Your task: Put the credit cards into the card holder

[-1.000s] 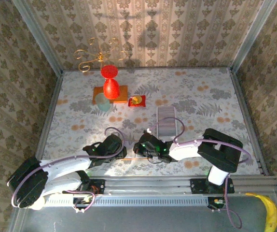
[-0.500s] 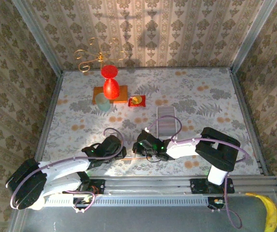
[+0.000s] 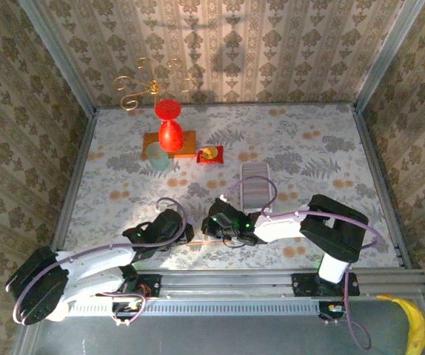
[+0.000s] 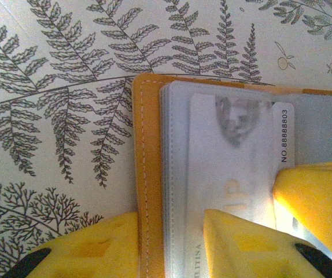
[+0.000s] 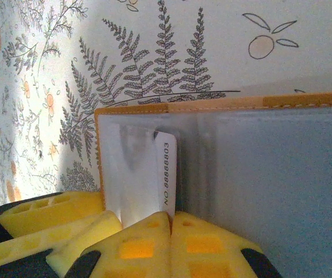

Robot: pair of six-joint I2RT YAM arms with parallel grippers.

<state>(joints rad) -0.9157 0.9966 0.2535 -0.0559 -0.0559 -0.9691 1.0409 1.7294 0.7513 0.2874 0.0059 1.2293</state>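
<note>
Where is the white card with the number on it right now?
The white card lies in the open orange card holder near the table's front edge, between the left tool and right tool.

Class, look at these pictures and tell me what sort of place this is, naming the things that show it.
Probably a staged robot test cell dressed as a home: damask wallpaper panels held in a metal frame, a floral-print table, and two arms bolted to a rail. Ornaments like the red vase add the domestic look.
</note>
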